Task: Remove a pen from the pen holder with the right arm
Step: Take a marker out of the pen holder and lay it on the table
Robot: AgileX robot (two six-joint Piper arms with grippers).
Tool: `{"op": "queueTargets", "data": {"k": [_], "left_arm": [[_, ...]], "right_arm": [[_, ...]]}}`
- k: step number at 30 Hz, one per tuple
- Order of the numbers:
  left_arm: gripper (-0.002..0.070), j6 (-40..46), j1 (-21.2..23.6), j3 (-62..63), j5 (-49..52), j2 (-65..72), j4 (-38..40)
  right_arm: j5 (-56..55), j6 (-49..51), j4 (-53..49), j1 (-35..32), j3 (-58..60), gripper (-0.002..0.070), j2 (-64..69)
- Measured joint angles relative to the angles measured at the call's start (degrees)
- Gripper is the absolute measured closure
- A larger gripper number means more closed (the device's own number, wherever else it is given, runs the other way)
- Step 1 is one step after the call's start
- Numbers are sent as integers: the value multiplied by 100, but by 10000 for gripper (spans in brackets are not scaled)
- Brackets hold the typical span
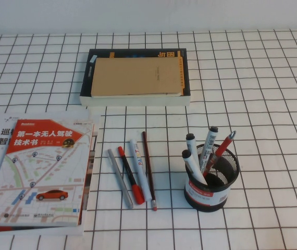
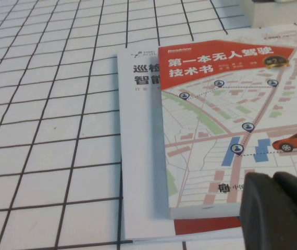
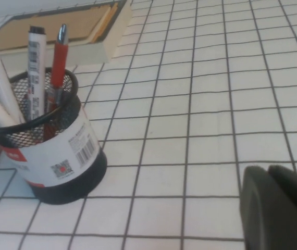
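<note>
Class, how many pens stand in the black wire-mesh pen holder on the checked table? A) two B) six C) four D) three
C: the black wire-mesh pen holder holds three black-capped white markers and one red pen. The left gripper hangs short of the red-and-white map-cover book; the right gripper, shut, hangs above the table beside the holder.
</note>
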State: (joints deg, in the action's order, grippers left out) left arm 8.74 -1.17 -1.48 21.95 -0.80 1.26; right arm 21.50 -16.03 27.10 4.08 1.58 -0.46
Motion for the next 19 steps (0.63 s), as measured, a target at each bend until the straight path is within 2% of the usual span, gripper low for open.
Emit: {"op": "queueTargets", "data": {"k": [6, 19], "left_arm": [[679, 0, 0, 0, 0, 0, 0], [679, 0, 0, 0, 0, 0, 0]], "right_arm": [[50, 0, 574, 0, 0, 692, 0], [53, 0, 679, 0, 0, 692, 0]]}}
